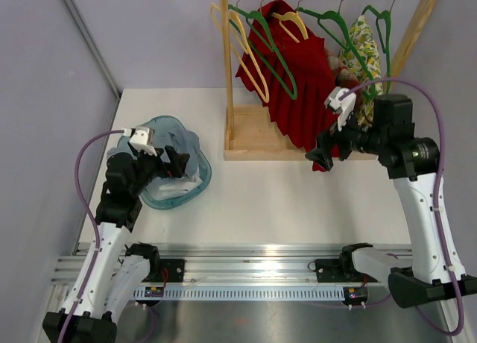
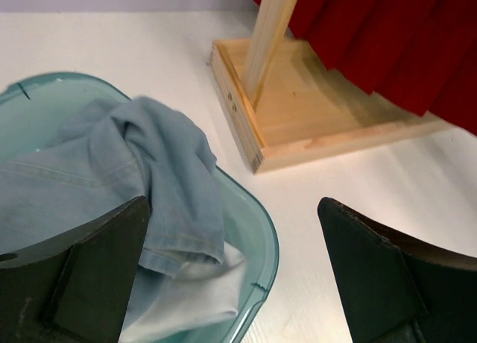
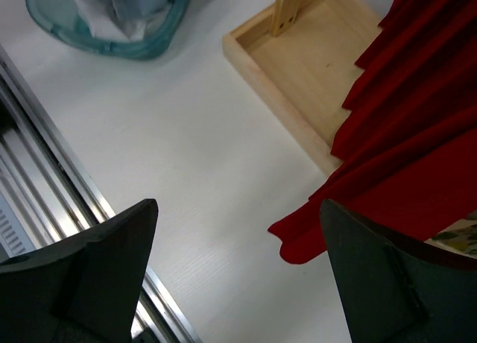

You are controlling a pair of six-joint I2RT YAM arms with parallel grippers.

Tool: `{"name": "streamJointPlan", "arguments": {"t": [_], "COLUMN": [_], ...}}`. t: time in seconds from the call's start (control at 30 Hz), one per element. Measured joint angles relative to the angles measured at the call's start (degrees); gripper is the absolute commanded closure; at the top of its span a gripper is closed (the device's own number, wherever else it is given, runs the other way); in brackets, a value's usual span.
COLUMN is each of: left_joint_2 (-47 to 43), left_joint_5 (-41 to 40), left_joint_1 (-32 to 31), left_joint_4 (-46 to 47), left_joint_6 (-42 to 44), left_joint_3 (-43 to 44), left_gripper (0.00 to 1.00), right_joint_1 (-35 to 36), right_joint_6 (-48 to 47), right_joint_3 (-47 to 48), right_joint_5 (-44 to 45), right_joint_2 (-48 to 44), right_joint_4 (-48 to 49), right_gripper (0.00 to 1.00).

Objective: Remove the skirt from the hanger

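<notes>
A red pleated skirt (image 1: 298,74) hangs from a yellow hanger (image 1: 292,21) on the wooden rack; its hem reaches the rack base and shows in the right wrist view (image 3: 402,134) and the left wrist view (image 2: 402,45). My right gripper (image 1: 322,150) is open and empty, well above the table beside the skirt's lower hem (image 3: 305,238). My left gripper (image 1: 173,160) is open and empty over the teal basin (image 1: 195,185), apart from the skirt.
The wooden rack base (image 1: 250,145) stands at the back centre, with green hangers (image 1: 261,30) and a floral garment (image 1: 364,41) on the rail. The basin (image 2: 264,238) holds blue denim (image 2: 149,156) and white cloth. A metal rail (image 3: 67,179) runs along the near table edge.
</notes>
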Motion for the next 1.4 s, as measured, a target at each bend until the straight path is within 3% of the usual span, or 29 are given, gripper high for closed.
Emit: {"name": "streamJointPlan", "arguments": {"t": [0.33,0.53,0.7,0.8,0.83,0.93,0.97,1.4], "left_joint_2": [-4.5,-4.2,-4.2,-4.2,-4.2,-4.2,-4.2,-4.2], "left_joint_5": [0.0,-0.2,-0.2,-0.2,-0.2,-0.2,-0.2,-0.1], "left_joint_1": [-5.0,-5.2,-5.3,-5.3,-5.3,-5.3,-5.3,-5.3], "left_joint_4": [-1.7,-2.0,-2.7,-3.0,-3.0,-3.0,-3.0,-3.0], "left_joint_6": [4.5,5.1,5.2,5.3,5.3,5.3,5.3,5.4], "left_joint_3": [-1.7,-1.7,-1.7,-1.7,-1.7,-1.7,-1.7,-1.7], "left_gripper": [0.01,0.01,0.01,0.01,0.01,0.01,0.01,0.01], "right_joint_1": [0.0,0.0,0.0,0.0,0.0,0.0,0.0,-0.1], "right_joint_6": [18.3,20.0,19.7,19.2,18.9,18.2,18.1,20.3], "right_joint_3": [31.3,43.3,50.1,51.9,52.3,53.4,53.6,54.2], "right_joint_5": [11.1,17.5,19.4,20.1,20.1,19.9,19.7,18.1], "right_joint_2": [16.7,30.5,39.7,42.6,43.3,44.7,45.0,42.9], "right_joint_4": [5.7,8.0,8.5,8.5,8.5,8.5,8.5,7.3], "right_gripper": [0.19,0.26,0.37,0.51,0.63,0.83,1.0,1.0]}}
